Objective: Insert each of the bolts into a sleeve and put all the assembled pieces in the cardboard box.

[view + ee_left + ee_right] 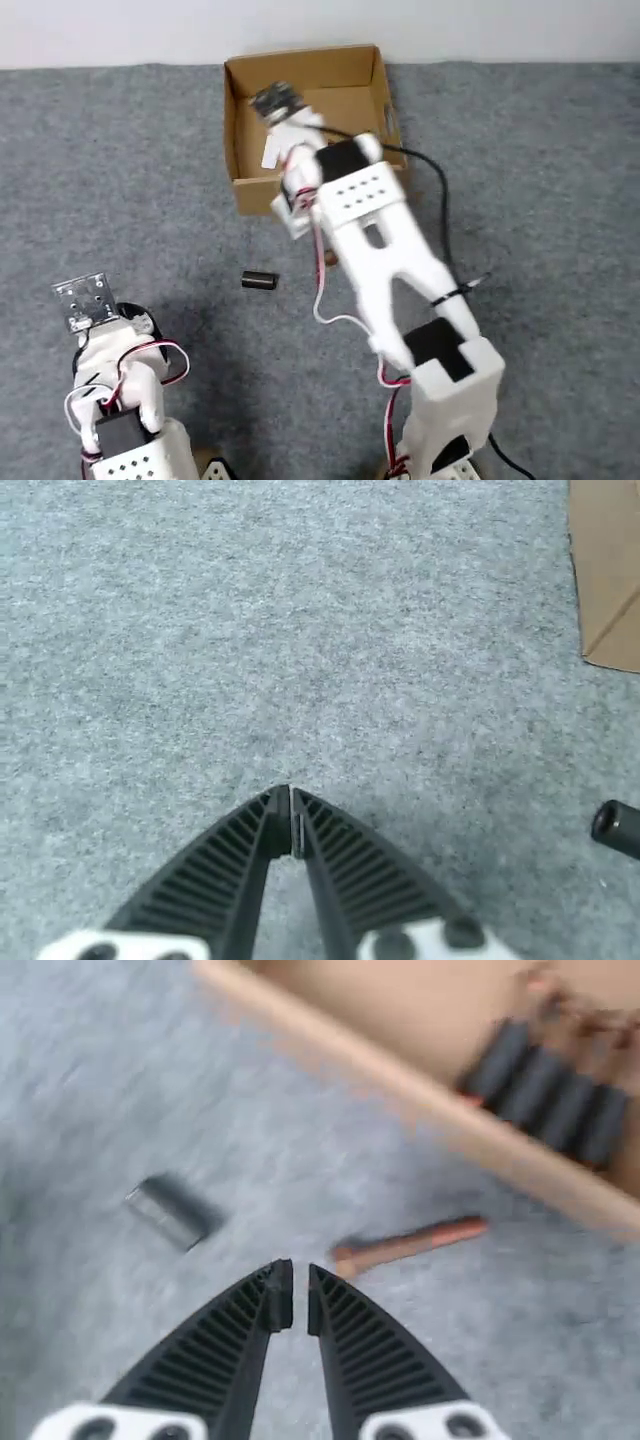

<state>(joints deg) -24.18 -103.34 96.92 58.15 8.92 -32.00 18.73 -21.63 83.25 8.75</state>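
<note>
You are looking at what seems to be the last loose pair. A row of dark pieces [550,1095], which look like finished assemblies, is already lying inside the cardboard box [400,1085]. One copper-coloured bolt [410,1243] is lying on the grey carpet [120,150] just outside the box's front wall, and one black sleeve [259,280] is sitting apart from it, farther from the box. Your right gripper [300,1295] is hanging over the carpet just short of the bolt, jaws drawn nearly together and holding nothing. Your left gripper [290,820] is pinched shut and empty, with the sleeve off to one side. Next you are likely needing to part the right jaws, settle them across the bolt's shank, and bring the left gripper to the sleeve for mating.
</note>
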